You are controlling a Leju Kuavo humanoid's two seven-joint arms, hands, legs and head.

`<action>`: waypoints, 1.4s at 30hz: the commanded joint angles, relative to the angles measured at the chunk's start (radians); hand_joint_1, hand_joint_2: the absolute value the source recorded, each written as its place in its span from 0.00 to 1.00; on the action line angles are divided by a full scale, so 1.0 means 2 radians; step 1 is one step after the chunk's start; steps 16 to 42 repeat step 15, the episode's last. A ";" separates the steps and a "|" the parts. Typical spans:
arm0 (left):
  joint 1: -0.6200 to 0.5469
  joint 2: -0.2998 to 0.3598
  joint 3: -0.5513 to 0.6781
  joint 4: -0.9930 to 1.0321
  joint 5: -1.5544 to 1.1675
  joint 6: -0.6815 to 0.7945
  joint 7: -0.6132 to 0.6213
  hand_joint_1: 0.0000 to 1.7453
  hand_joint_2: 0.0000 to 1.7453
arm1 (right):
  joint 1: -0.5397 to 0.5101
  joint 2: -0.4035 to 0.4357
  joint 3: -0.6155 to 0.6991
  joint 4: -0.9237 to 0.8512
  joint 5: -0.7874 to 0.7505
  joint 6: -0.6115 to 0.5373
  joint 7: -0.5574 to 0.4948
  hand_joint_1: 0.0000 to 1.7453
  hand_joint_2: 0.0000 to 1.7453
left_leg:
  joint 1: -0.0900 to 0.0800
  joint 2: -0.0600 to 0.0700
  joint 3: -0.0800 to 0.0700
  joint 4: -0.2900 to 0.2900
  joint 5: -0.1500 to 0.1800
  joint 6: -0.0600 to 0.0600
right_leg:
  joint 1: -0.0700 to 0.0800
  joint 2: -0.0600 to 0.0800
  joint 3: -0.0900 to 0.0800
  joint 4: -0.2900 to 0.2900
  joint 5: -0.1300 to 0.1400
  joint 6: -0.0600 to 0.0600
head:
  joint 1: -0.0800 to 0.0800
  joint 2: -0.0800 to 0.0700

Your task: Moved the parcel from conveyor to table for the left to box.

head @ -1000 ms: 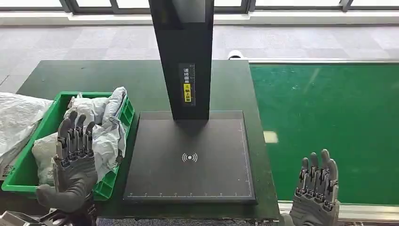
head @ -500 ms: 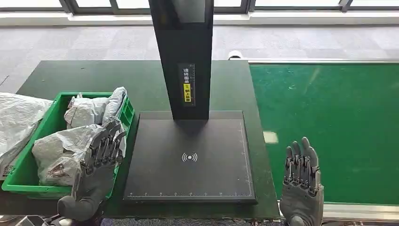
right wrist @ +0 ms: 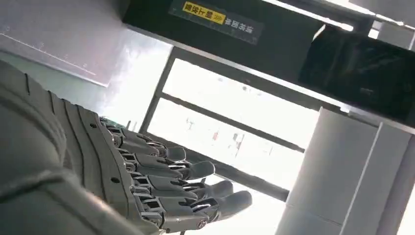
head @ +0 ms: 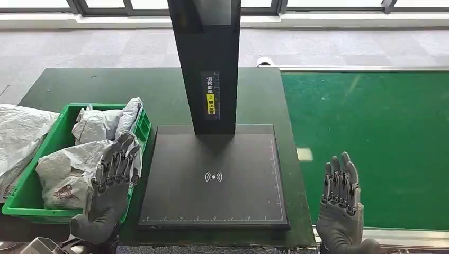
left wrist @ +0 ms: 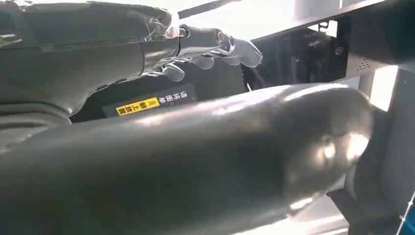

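Note:
No parcel lies on the green conveyor belt (head: pixel 370 132). Several grey bagged parcels (head: pixel 66 169) fill the green box (head: pixel 32 210) at the table's left. My left hand (head: pixel 108 180) hovers at the box's right rim with fingers stretched out and nothing in it; in the left wrist view its fingers (left wrist: pixel 215 44) are spread and bare. My right hand (head: pixel 341 206) is raised over the near edge of the belt, fingers straight and apart, holding nothing. Its fingers (right wrist: pixel 186 188) also lie open and bare in the right wrist view.
A black scanner pad (head: pixel 214 174) with a tall black post (head: pixel 206 63) sits mid-table between my hands. A crumpled white bag (head: pixel 18 132) lies left of the box. The dark table (head: pixel 106 87) runs back to a grey floor.
My left hand has swung right, from above the parcels in the box to its right rim. My right hand has shifted slightly left and risen a little. Neither holds anything.

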 commanded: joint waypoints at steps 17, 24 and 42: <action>-0.003 0.013 -0.009 0.026 -0.003 0.003 0.002 0.00 0.00 | -0.014 0.002 -0.010 0.041 -0.001 0.000 0.001 0.00 0.00 | 0.000 0.000 0.001 -0.001 0.000 0.000 | 0.000 0.000 0.001 -0.001 0.000 0.000 | 0.000 0.000; -0.003 0.013 -0.009 0.026 -0.003 0.003 0.002 0.00 0.00 | -0.014 0.002 -0.010 0.041 -0.001 0.000 0.001 0.00 0.00 | 0.000 0.000 0.001 -0.001 0.000 0.000 | 0.000 0.000 0.001 -0.001 0.000 0.000 | 0.000 0.000; -0.003 0.013 -0.009 0.026 -0.003 0.003 0.002 0.00 0.00 | -0.014 0.002 -0.010 0.041 -0.001 0.000 0.001 0.00 0.00 | 0.000 0.000 0.001 -0.001 0.000 0.000 | 0.000 0.000 0.001 -0.001 0.000 0.000 | 0.000 0.000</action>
